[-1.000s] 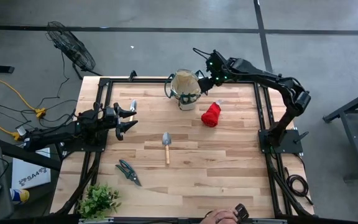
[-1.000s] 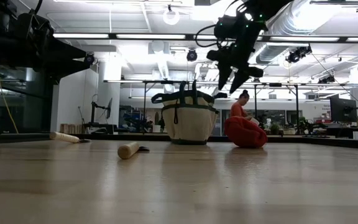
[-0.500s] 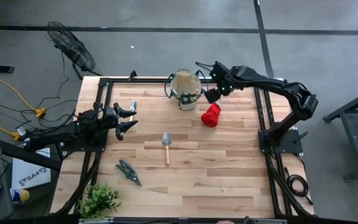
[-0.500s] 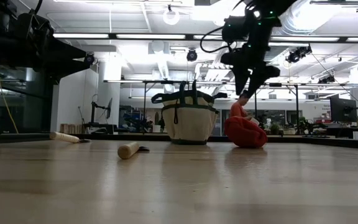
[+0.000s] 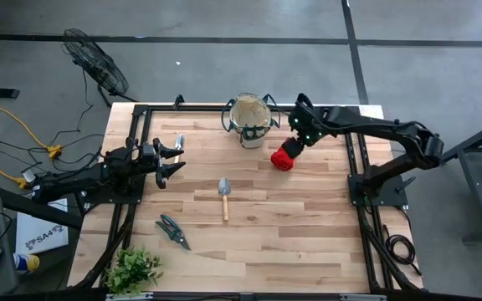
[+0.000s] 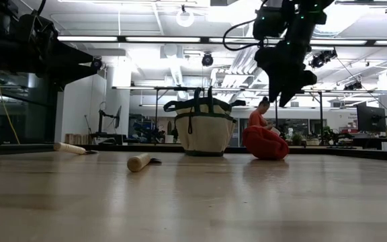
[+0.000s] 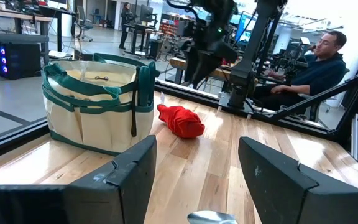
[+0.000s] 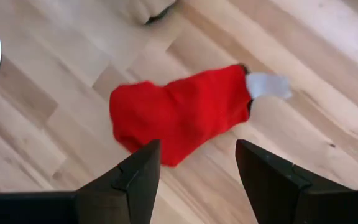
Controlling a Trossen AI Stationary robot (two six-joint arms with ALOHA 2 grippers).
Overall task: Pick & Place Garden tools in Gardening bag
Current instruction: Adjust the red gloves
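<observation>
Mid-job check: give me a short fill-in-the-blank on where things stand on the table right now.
1. The right gripper hangs open above the ____ bundle.
2. The trowel lies on the ____, not in the gardening bag.
3. The pruning shears lie nearest the leafy ____.
4. The left gripper is ____ and holds nothing.

Missing words: red; table; plant; open

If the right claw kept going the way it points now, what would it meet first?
Most likely the red bundle on the table: the right claw, open, points down at it from above. How far above is unclear.
</observation>
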